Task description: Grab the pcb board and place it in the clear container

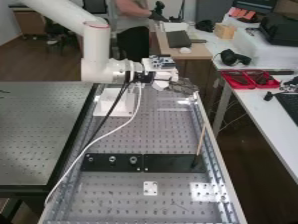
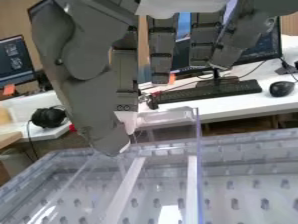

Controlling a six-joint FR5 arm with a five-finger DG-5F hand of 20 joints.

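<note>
High view: robot hand (image 1: 181, 87) over perforated worktop's (image 1: 113, 192) far end, fingers straight, thumb apart. Wrist view: clear container (image 2: 166, 117) at worktop's same end.

The clear container (image 2: 167, 117) looks like glossy plastic, the perforated bench top (image 1: 159, 137) like smooth metal.

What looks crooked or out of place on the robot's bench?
A thin, light-brown stick leans at a slant near the high view's right end of the black plates. It looks odd because the plates lie flat and squared up. No spill or damage stands out.
</note>
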